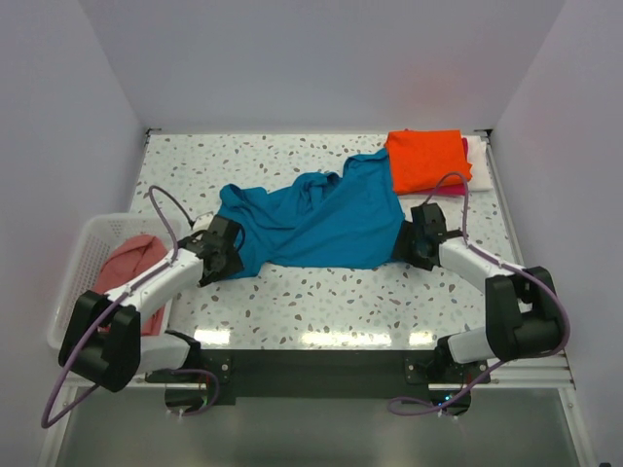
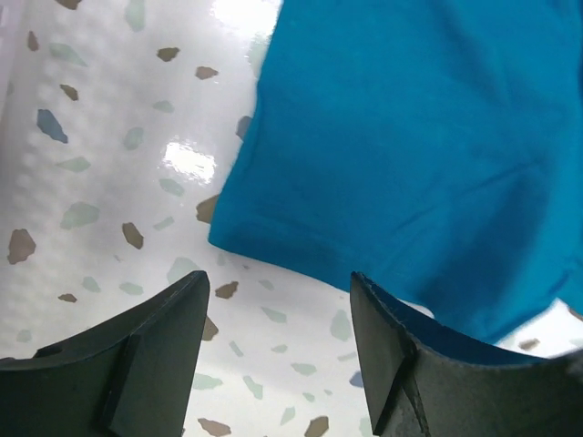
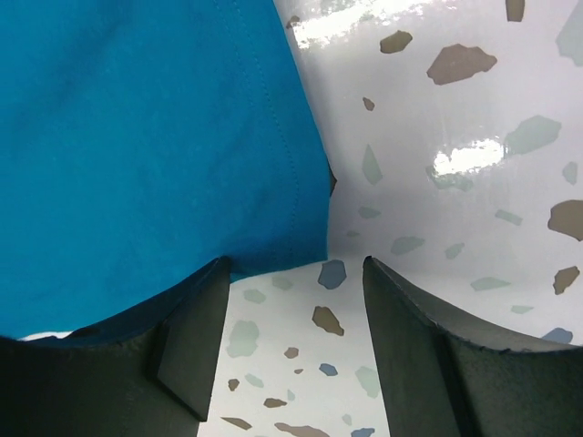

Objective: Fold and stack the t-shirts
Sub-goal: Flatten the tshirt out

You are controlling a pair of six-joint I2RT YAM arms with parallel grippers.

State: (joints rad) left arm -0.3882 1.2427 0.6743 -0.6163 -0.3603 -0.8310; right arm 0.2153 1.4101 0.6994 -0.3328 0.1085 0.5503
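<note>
- Two grippers rest low on the speckled tabletop (image 1: 321,302), one at each side of the teal-blue t-shirt (image 1: 321,222).
- White lattice basket (image 1: 76,270) stands at the near left edge of the table, with the dusty salmon-pink t-shirt (image 1: 131,263) crumpled inside it.
- Left gripper (image 2: 280,282): jaws spread wide with bare tabletop between them. They hold nothing. The shirt's hem lies just beyond the fingertips and overlaps the right-hand finger.
- Right gripper (image 3: 296,266): jaws parted and gripping nothing. The shirt's corner lies against the left-hand finger.
- The teal-blue t-shirt lies mid-table, flat near the arms and rumpled toward the far side.
- The bright orange t-shirt (image 1: 425,159) sits folded at the far right corner, touching the teal shirt's far end. A sliver of magenta cloth (image 1: 466,148) shows beneath it.
</note>
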